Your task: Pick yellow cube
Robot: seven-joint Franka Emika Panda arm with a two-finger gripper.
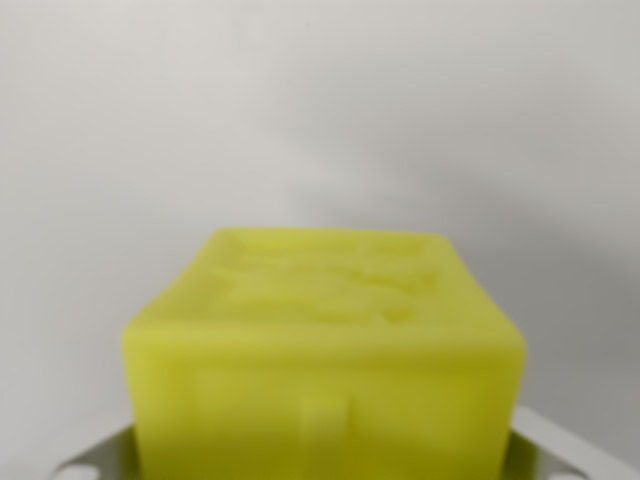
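Observation:
The yellow cube (325,350) fills the lower middle of the wrist view, very close and blurred, with a raised pattern on its upper face. My gripper (322,462) is shut on it. One pale fingertip (98,458) shows against the cube's side at the wrist view's left, the other fingertip (572,448) against its side at the wrist view's right. The cube's lower part is cut off by the frame edge.
Behind the cube there is only a plain white surface (300,110) with a soft grey shadow (480,180) spreading toward the wrist view's right. No other objects or edges show.

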